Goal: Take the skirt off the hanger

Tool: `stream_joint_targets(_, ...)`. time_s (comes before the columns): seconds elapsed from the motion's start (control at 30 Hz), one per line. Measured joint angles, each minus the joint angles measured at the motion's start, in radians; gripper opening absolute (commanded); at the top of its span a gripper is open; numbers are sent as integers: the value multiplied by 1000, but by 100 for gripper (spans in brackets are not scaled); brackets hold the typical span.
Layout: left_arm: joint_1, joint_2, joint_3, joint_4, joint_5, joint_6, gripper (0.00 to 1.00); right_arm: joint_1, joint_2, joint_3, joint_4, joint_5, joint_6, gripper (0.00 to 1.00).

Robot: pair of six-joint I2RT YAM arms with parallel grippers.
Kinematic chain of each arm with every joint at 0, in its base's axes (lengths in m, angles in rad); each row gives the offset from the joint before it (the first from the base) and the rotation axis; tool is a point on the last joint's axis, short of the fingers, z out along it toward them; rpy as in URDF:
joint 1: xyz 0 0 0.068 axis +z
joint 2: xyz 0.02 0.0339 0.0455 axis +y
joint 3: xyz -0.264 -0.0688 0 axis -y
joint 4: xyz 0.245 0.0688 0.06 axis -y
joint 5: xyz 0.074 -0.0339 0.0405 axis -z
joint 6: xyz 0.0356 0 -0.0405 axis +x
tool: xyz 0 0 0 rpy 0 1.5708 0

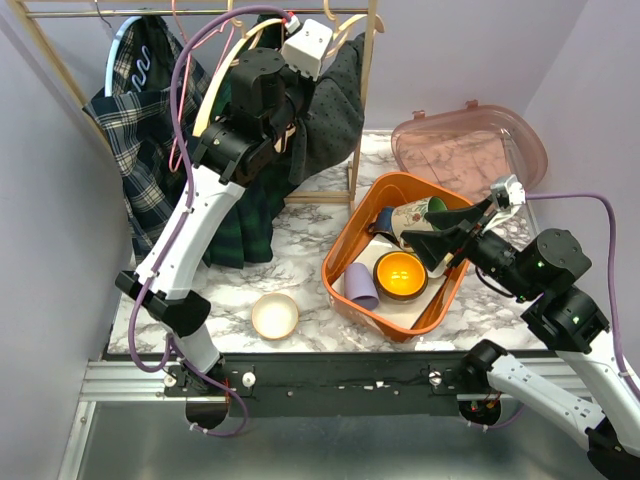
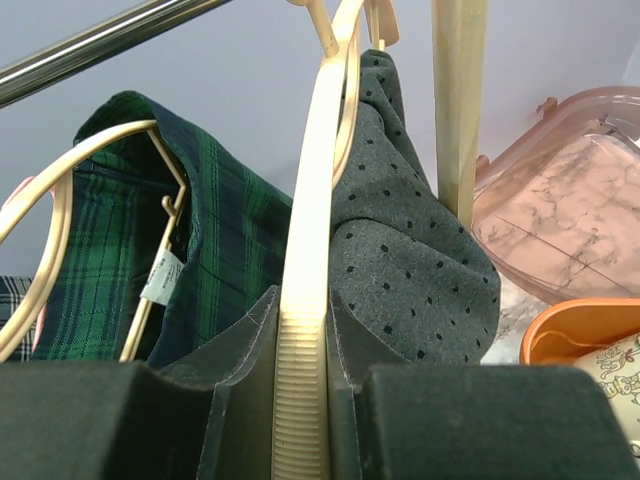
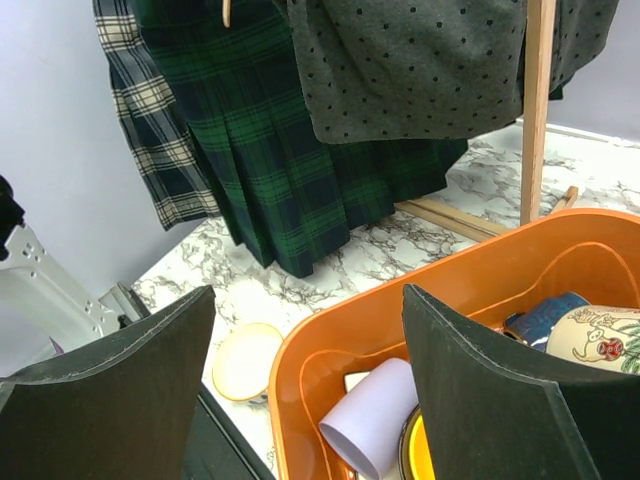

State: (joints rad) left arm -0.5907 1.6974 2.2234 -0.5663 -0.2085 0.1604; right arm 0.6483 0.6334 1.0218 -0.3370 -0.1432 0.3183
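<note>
The left pincer [image 2: 300, 400] is up at the wooden rack [image 2: 458, 100], its pads closed on the ribbed arm of a cream hanger [image 2: 308, 250] that runs upright between them toward the rack's rail. The grey dotted skirt [image 2: 410, 270] hangs from the rack just beside this hanger, on the side toward the rack's wooden post. Its cloth bunches against the hanger near the hook and falls past the pincer's pad. A green plaid skirt [image 2: 230, 250] hangs on a second cream hanger further along the rail, away from the post. The right pincer [image 3: 308, 295] stands with its jaws wide apart, well clear of the rack and high over an orange bin [image 3: 330, 340] on the marble tabletop [image 1: 300, 235].
</note>
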Motion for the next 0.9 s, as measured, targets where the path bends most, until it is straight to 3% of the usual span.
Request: stream_joint_targets(0.9, 0, -19, -11, 104, -28, 68, 0, 0, 0, -2, 26, -1, 25, 83)
